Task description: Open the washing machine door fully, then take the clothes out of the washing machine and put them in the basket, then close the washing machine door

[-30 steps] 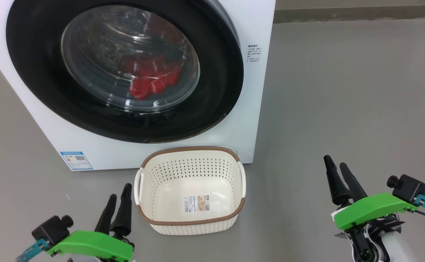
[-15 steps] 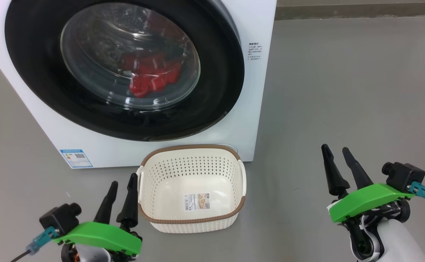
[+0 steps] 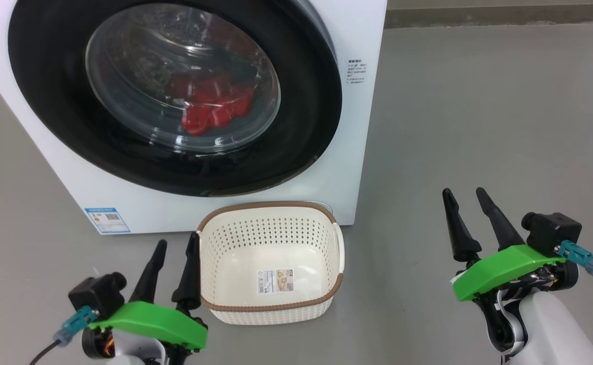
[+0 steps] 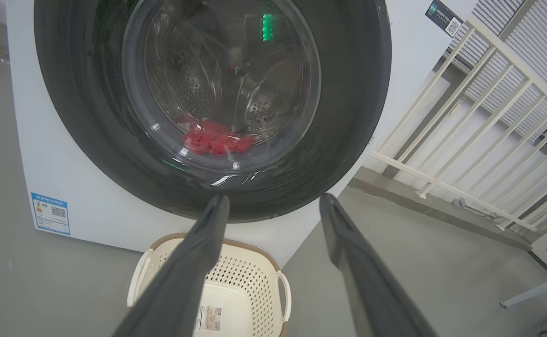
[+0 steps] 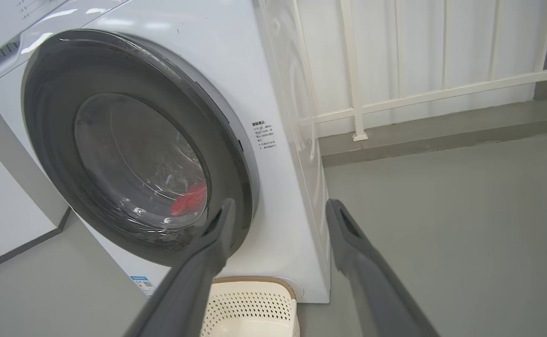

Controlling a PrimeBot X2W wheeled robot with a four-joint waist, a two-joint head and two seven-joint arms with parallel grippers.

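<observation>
The white washing machine (image 3: pixel 362 30) fills the upper left. Its door (image 3: pixel 53 101), black-rimmed with a clear glass bowl, lies flat against the machine's front. Red clothes (image 3: pixel 210 106) show through the glass low in the drum, and in the wrist views too (image 4: pixel 215 140) (image 5: pixel 189 202). On the floor just before the machine stands the cream basket (image 3: pixel 268 208), with only a label sticker inside. My left gripper (image 3: pixel 177 240) is open, one finger beside the basket's left handle. My right gripper (image 3: pixel 462 191) is open over bare floor right of the basket.
Grey floor (image 3: pixel 479 126) stretches wide to the right of the machine. A low kerb (image 3: pixel 479 17) and a white railing (image 5: pixel 395 100) bound it at the back. A blue label (image 3: pixel 107 219) marks the machine's lower left corner.
Both grippers have moved forward toward the machine, still open. The left one has come up beside the basket's left handle. Door, clothes and basket have not moved.
</observation>
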